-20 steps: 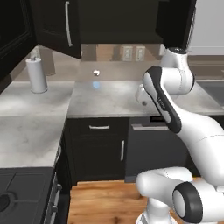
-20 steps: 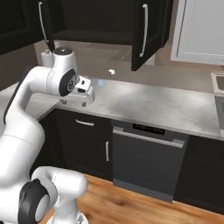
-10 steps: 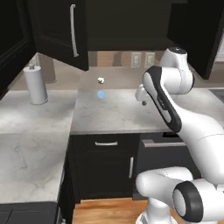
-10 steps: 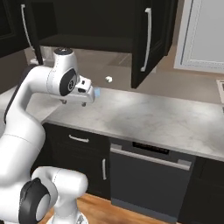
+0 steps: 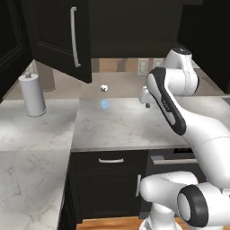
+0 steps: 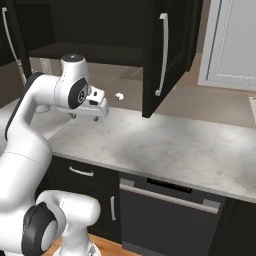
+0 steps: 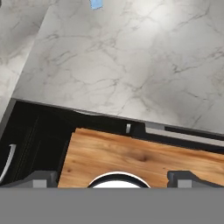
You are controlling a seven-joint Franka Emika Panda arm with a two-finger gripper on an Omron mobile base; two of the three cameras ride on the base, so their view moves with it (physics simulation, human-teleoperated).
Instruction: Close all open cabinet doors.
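open doors: an upper cabinet door (image 5: pixel 58 38) hangs ajar at far left over the marble worktop (image 5: pixel 121 126); another open door (image 6: pixel 165 55) stands further right.
handling: judged rigid, light, hinged; swings on a push.
hold: flat outer panel or bar handle (image 5: pixel 74 37).
gripper: gripper (image 6: pixel 82 116) hovers over the worktop, apart from both doors; it is open.

A white paper towel roll (image 5: pixel 32 95) is seen standing upright on a grey marble counter (image 5: pixel 121 126), near the corner. A small blue object (image 5: pixel 105 104) lies farther along the counter. Below, a dishwasher front (image 6: pixel 165 220) is fitted above a wooden floor (image 7: pixel 144 162).
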